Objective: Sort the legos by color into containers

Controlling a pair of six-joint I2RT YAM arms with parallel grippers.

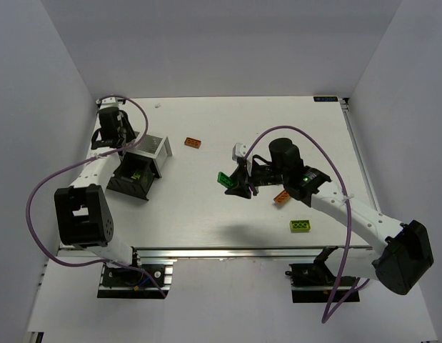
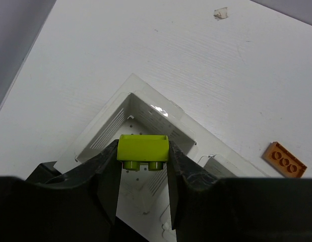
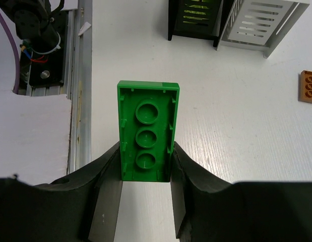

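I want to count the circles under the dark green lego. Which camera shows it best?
The right wrist view. The dark green lego fills the middle, underside facing the camera, three round tubes clear, pinched by the right end effector. The top view shows only a tiny green speck there; the left wrist view misses it.

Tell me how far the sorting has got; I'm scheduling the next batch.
Done: something lime sits in the black box. In hand: left hand grips a lime brick over the white box; right hand holds a green plate. Left: two orange bricks and a loose lime brick.
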